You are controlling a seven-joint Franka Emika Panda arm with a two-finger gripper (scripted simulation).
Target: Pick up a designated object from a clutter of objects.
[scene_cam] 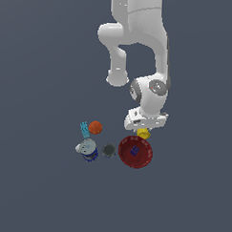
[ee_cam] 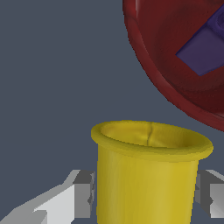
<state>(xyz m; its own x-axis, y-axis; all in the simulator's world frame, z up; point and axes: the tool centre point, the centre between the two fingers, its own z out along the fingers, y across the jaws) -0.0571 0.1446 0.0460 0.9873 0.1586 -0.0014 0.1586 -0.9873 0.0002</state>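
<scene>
The tool (ee_cam: 146, 192) is straddling the yellow cup (ee_cam: 148, 175), its fingers (ee_cam: 83, 192) flanking the wall; contact unclear. The cup is sitting at twelve o'clock of the red bowl (scene_cam: 135, 152). Lifting is remaining.

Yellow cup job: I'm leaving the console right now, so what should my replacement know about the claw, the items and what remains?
Claw: fingers flank the yellow cup, one on each side; whether they press it is unclear.
Cup: on its side, beside the red bowl, under the wrist in the exterior view. Lifted or not: cannot tell.
Other items: orange ball, light-blue piece, can and grey disc, toward the exterior view's left, apart from the cup.
Done: claw placed around the cup.
Left: confirm the grip, raise the cup clear.
</scene>
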